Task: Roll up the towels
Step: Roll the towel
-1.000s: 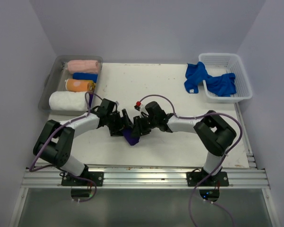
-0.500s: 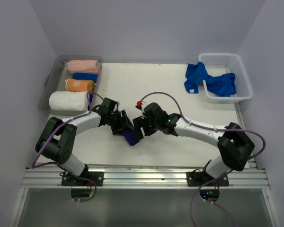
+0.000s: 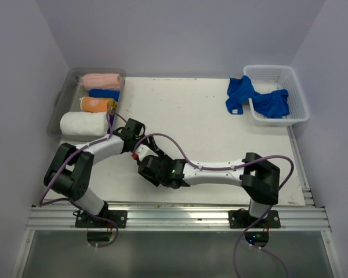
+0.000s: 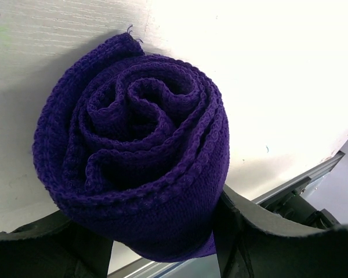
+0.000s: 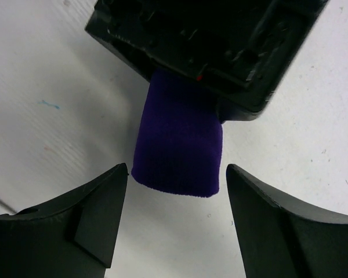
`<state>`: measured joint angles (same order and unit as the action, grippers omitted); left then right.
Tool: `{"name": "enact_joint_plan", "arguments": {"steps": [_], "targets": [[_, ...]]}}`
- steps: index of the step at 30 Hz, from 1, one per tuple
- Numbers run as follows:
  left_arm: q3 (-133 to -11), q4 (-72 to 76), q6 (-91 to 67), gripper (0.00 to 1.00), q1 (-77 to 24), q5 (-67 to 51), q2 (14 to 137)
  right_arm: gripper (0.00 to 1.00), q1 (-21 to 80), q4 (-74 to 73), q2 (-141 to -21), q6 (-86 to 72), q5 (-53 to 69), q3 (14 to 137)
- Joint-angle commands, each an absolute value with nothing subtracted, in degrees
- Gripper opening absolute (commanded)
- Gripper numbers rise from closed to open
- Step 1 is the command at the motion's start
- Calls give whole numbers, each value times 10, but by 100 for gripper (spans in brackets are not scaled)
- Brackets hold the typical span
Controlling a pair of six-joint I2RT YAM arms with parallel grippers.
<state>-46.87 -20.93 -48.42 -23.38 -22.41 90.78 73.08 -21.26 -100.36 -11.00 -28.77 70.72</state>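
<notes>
A purple towel (image 4: 133, 156) is rolled into a tight spiral and sits on the white table. My left gripper (image 4: 162, 246) is shut on the roll, one black finger on each side. In the right wrist view the roll's end (image 5: 178, 147) sticks out from under the left gripper (image 5: 209, 40). My right gripper (image 5: 177, 194) is open and empty, its jaws on either side of the roll's end without touching it. In the top view the left gripper (image 3: 137, 145) and right gripper (image 3: 152, 168) meet near the table's front left, and the roll is hidden under them.
A clear bin (image 3: 60, 98) at back left holds rolled towels: pink (image 3: 101, 80), blue (image 3: 104, 94), orange (image 3: 97, 105) and white (image 3: 81, 123). A white basket (image 3: 296, 87) at back right holds blue towels (image 3: 271, 103), one draped over its rim (image 3: 239, 92). The metal rail (image 3: 174, 217) marks the near edge.
My right arm has swung from the right of the roll round to its near side. Its gripper has come off the towel and stands open. My left gripper has stayed on the roll.
</notes>
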Motion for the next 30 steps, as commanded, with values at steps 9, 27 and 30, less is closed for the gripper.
{"name": "enact_joint_plan", "arguments": {"steps": [9,27,30], "targets": [[-487,-229,-484,67,-235,-212,911,58,754,-200,-1097,-98,-383,731],[-485,-229,-453,99,-234,-211,880,28,619,-68,-984,-181,-33,604],[-485,-222,-445,99,-235,-215,877,29,602,-58,-983,-190,18,595]]}}
